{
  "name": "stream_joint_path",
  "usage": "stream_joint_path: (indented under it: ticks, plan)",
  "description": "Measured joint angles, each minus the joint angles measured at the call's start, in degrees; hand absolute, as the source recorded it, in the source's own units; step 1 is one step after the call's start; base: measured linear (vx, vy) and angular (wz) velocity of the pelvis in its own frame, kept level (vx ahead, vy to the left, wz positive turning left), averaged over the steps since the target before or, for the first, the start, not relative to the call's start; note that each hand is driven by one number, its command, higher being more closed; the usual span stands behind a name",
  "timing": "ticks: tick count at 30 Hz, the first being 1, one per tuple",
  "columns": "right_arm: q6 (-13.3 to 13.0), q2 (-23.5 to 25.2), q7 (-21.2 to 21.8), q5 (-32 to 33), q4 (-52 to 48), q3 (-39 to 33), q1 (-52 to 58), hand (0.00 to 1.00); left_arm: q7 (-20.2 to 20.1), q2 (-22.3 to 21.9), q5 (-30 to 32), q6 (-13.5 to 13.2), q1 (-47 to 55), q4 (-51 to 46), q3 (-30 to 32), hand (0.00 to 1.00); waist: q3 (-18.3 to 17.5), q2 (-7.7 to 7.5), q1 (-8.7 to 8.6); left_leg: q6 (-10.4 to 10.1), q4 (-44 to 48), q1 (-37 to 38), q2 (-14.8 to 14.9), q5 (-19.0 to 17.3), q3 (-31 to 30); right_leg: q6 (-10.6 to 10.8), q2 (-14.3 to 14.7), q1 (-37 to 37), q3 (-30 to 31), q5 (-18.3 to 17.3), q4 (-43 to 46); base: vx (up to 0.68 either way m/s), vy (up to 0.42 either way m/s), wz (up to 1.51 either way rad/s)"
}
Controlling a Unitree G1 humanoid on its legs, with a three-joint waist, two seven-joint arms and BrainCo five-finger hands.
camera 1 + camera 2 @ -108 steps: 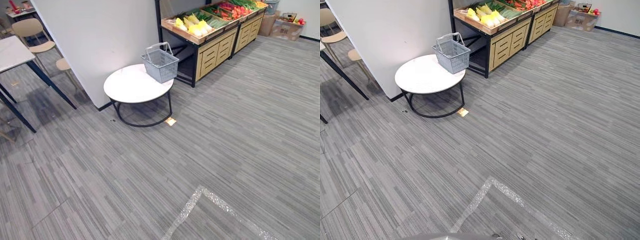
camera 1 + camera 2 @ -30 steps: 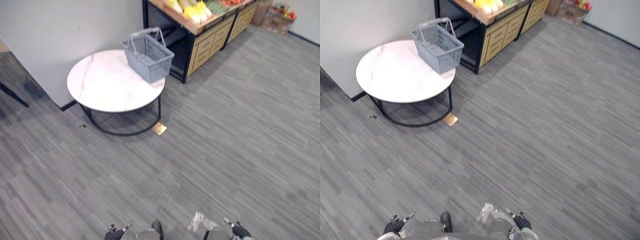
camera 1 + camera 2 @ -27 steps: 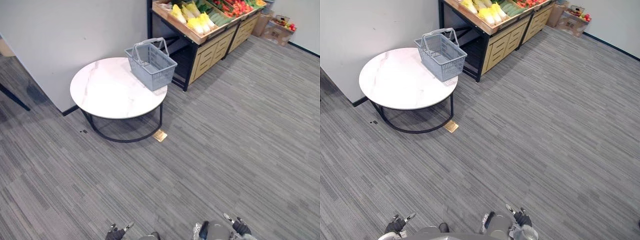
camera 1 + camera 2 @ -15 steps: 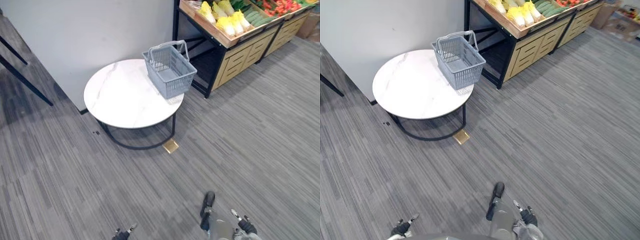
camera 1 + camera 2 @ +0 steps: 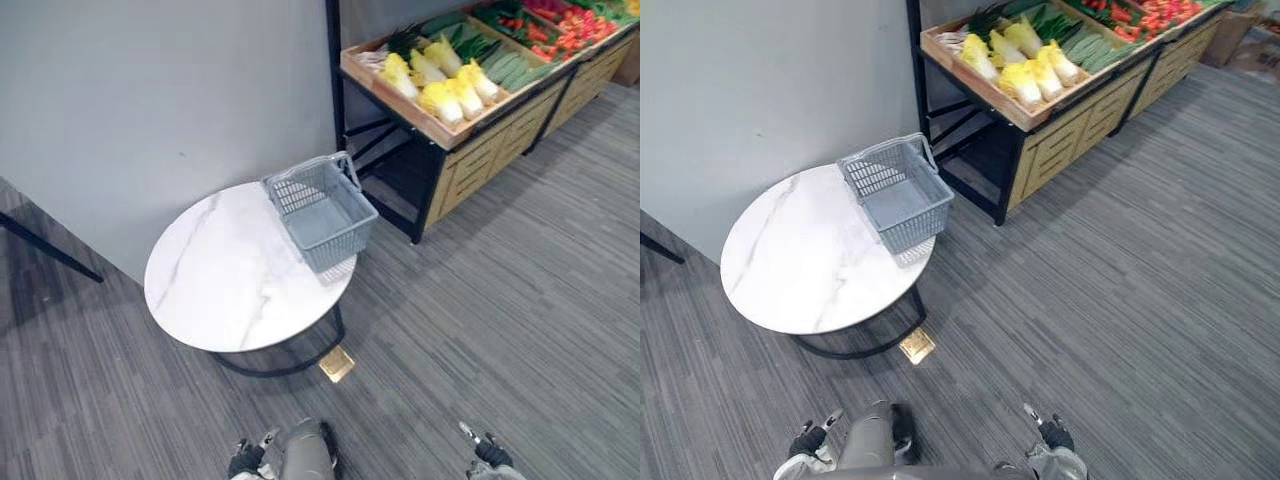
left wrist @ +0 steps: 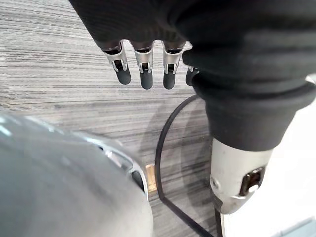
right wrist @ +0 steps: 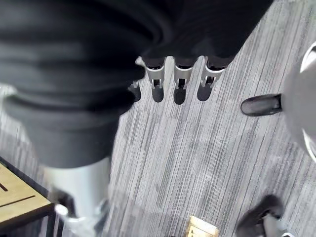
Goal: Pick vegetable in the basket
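Vegetables [image 5: 448,88], yellow-white cabbages, lie in a wooden crate [image 5: 392,100] beyond the table [image 5: 220,290], well apart from both hands. The left hand [image 6: 144,69] and right hand [image 7: 178,81] hang over striped grey carpet [image 5: 520,300] on the table's near side, fingers straight, holding nothing. A grey plastic mesh basket [image 5: 322,212] sits on the round white marble table, at the edge toward the crate. The camera has moved closer than half a second ago.
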Motion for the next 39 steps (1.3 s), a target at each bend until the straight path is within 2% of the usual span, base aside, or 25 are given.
stream_joint_path:
  ticks: [2,3,6,7,8,9,10,11,12,13,14,15,16,17,19,21,23,25,26,27,29,30,32,35,39]
  plan:
    - [-0.14,1.74,-0.06,-0.08,-0.82,1.94,0.14,0.00,0.05,1.09,0.00,-0.04,-0.05,-0.28,0.21,0.00,-0.64,-2.59,-0.35,0.64,-1.59,0.08,-2.20,-0.17,0.31,-1.26,-0.24,-0.44,1.47,0.62,-0.47,0.40,0.074,0.25]
    - [-0.17,3.45,0.00,-0.36,-1.51,3.44,-0.44,0.00,0.00,1.30,-0.02,0.07,-0.01,-0.31,1.96,0.00,-0.66,-4.02,0.42,1.86,1.52,-0.33,-1.95,-2.32,1.27,-2.50,0.03,0.47,1.53,2.89,-1.48,0.50,0.054,0.04]
    - [-0.23,5.31,0.50,-1.33,-1.36,4.19,-1.73,0.00,-0.01,1.15,0.01,0.41,1.19,1.70,4.65,0.00,-0.62,-4.07,0.79,2.87,11.00,0.21,2.71,-3.42,6.55,-2.56,-0.17,3.11,6.13,10.70,-2.19,0.31,0.091,-0.44]
    - [-0.32,5.25,0.62,-1.71,-1.31,4.27,-1.11,0.00,-0.10,1.07,-0.10,0.96,2.27,2.66,4.92,0.00,-2.23,-4.86,1.17,2.12,8.19,1.14,1.02,-4.10,6.22,-1.98,-0.73,1.92,8.12,11.78,0.60,0.18,0.186,-0.70]
    - [-0.37,3.92,0.59,-1.71,-0.77,4.31,-0.12,0.00,0.03,0.03,0.02,1.38,3.75,3.08,4.85,0.00,-4.44,-2.47,1.43,1.93,2.91,2.81,1.17,-6.23,5.53,-0.39,-0.01,-0.29,8.51,10.62,6.41,0.20,0.254,-0.48]
    - [-0.31,3.42,0.53,-1.80,0.66,4.35,-1.08,0.00,-0.08,1.19,0.03,1.31,4.59,3.57,3.00,0.00,-5.18,-2.92,0.79,1.53,-0.39,5.89,-0.98,-9.05,6.05,4.49,-4.25,-7.45,9.67,7.40,24.49,0.25,0.244,-0.08]
    - [-0.16,3.21,0.56,-2.06,1.08,4.40,-1.54,0.00,-0.06,2.46,0.03,1.23,4.24,3.33,1.68,0.00,-4.42,-4.14,-0.03,1.39,-1.62,7.63,-2.28,-8.94,5.76,6.85,-6.14,-13.13,12.08,9.43,36.87,0.22,0.160,0.29]
    - [-0.23,3.22,0.57,-2.25,0.97,4.45,-1.72,0.00,0.05,3.45,-0.01,1.27,4.01,2.93,0.87,0.00,-3.52,-4.56,-0.39,1.40,-2.39,8.90,-3.32,-8.95,5.25,8.44,-6.88,-16.37,13.38,11.88,44.25,0.25,0.100,0.50]
    - [-0.28,3.03,0.61,-2.25,0.93,4.44,-1.84,0.00,0.26,4.51,-0.09,1.32,3.73,2.89,0.42,0.00,-2.59,-6.01,-1.03,1.60,-3.62,11.62,-5.03,-9.08,3.69,8.50,-8.12,-20.73,13.28,12.40,54.95,0.26,0.065,0.77]
    - [-0.28,2.57,0.57,-2.27,0.85,4.83,-1.80,0.00,0.32,4.69,-0.11,1.33,3.70,2.88,-0.30,0.00,-2.40,-6.49,-1.69,1.74,-5.01,14.29,-5.98,-9.24,1.67,6.33,-8.58,-23.10,11.28,10.86,59.72,0.28,0.046,0.85]
    - [-0.27,2.22,0.55,-2.28,0.79,5.09,-1.61,0.00,0.32,4.61,-0.11,1.32,3.64,2.81,-0.77,0.00,-2.36,-6.43,-1.86,1.72,-5.75,15.53,-6.24,-9.31,0.85,5.62,-8.65,-23.99,9.98,9.40,60.12,0.30,0.016,0.94]
    - [-0.34,1.46,0.51,-2.25,0.64,5.87,-1.17,0.00,0.50,4.57,-0.14,1.31,3.34,2.77,-1.26,0.00,-2.19,-6.25,-1.96,1.51,-7.30,17.57,-6.64,-9.42,-0.96,4.00,-9.20,-25.22,7.13,5.19,57.96,0.23,-0.010,0.74]
    - [-0.32,1.12,0.48,-2.25,0.71,6.28,-1.08,0.00,0.70,4.53,-0.14,1.31,3.16,2.69,-1.29,0.00,-2.10,-6.07,-2.02,1.21,-7.66,18.39,-6.74,-9.60,-2.09,2.92,-9.59,-25.49,5.54,3.29,55.44,0.30,-0.052,0.95]
    - [-0.35,0.80,0.47,-2.20,0.70,6.48,-0.83,0.00,1.24,4.14,-0.17,1.23,2.52,2.37,-1.29,0.00,-1.97,-5.69,-2.05,0.86,-8.51,19.53,-6.89,-9.81,-4.43,1.26,-9.87,-25.63,3.59,1.32,46.65,0.32,-0.104,0.92]
    - [-0.40,0.66,0.46,-2.20,0.79,5.68,-0.57,0.00,1.51,3.55,-0.24,1.15,1.40,2.34,-1.19,0.00,-2.06,-5.31,-1.89,-0.10,-9.50,19.83,-7.11,-10.02,-7.91,1.64,-8.67,-25.01,5.44,1.88,26.76,0.34,-0.149,1.02]
    - [-0.37,0.63,0.48,-2.24,0.91,4.20,-0.26,0.00,1.50,3.30,-0.29,1.13,0.44,2.40,-1.25,0.00,-1.81,-4.92,-1.94,-2.71,-9.87,20.01,-7.28,-10.29,-13.23,1.63,-7.85,-24.79,11.27,5.60,9.86,0.39,-0.237,1.15]
    - [-0.21,0.69,0.40,-2.27,0.99,4.23,0.45,0.00,1.48,3.31,-0.44,1.00,0.56,2.39,-1.34,0.00,-1.77,-5.12,-1.96,-4.52,-9.00,20.35,-6.99,-11.17,-17.27,2.17,-7.76,-23.29,12.87,8.83,5.91,0.40,-0.350,1.31]
    - [-0.04,1.32,0.57,-2.95,1.07,4.35,1.02,0.00,1.46,4.05,-1.41,0.75,0.51,2.39,-1.79,0.00,-2.25,-6.72,-2.18,-6.85,-8.49,20.33,-7.07,-12.59,-21.52,1.34,-7.73,-20.73,10.73,15.11,3.48,0.46,-0.543,1.32]
    - [0.11,-0.07,0.48,-3.55,1.19,4.30,-0.10,0.00,1.41,2.46,-1.90,0.79,0.43,2.87,-1.80,0.00,-2.74,-3.34,-2.01,-9.36,-8.22,19.42,-3.41,-11.72,-22.31,0.33,-4.66,-20.31,7.72,14.87,4.10,0.42,-0.494,1.01]
    - [-0.14,-1.36,0.55,-3.92,0.91,4.29,-1.05,0.00,1.27,1.45,-2.23,0.66,0.74,2.92,-1.73,0.00,-2.95,-2.19,-2.29,-11.34,-9.08,17.76,-0.81,-10.14,-21.98,-1.61,-2.90,-19.79,4.10,13.20,3.00,0.32,-0.344,0.84]
    - [-0.19,-2.66,0.44,-3.98,0.99,4.14,-2.75,0.00,1.27,0.47,-2.34,0.77,0.66,3.30,-1.67,0.00,-2.81,-0.12,-2.90,-13.04,-11.94,17.71,1.83,-7.37,-20.60,-3.09,-0.89,-18.72,0.31,12.26,2.12,0.24,-0.317,0.96]
    - [-0.25,-3.28,0.45,-3.95,0.96,4.04,-3.14,0.00,1.12,0.50,-2.34,0.79,0.56,4.17,-1.69,0.00,-2.71,0.10,-3.55,-13.54,-14.38,17.45,2.86,-2.86,-15.86,-4.07,-0.45,-17.27,-3.42,11.62,1.83,0.17,-0.269,1.14]
    - [-0.21,-3.52,0.27,-3.86,1.07,1.95,-3.05,0.00,0.91,0.52,-2.23,0.87,0.58,4.23,-2.04,0.00,-2.68,0.10,-3.82,-12.61,-16.08,17.99,3.20,0.80,-8.57,-4.65,-0.06,-15.45,-5.69,11.22,1.93,0.09,-0.164,0.96]
    - [-0.38,-3.93,-0.59,-3.67,0.87,1.43,-3.34,0.00,0.29,0.77,-2.09,0.92,0.62,4.13,-2.28,0.00,-2.98,0.58,-3.56,-11.94,-17.73,18.27,3.42,1.70,-4.11,-4.82,1.03,-14.67,-6.57,10.83,1.06,0.05,-0.065,0.35]
    - [-0.08,-2.81,-0.78,-3.58,1.02,1.07,-3.56,0.00,-0.10,1.76,-1.22,1.17,0.50,4.14,-2.26,0.00,-2.59,-0.36,-3.82,-11.76,-20.41,18.13,2.44,1.46,-2.28,-4.44,1.00,-15.71,-5.75,10.61,-1.75,-0.04,0.002,-0.14]
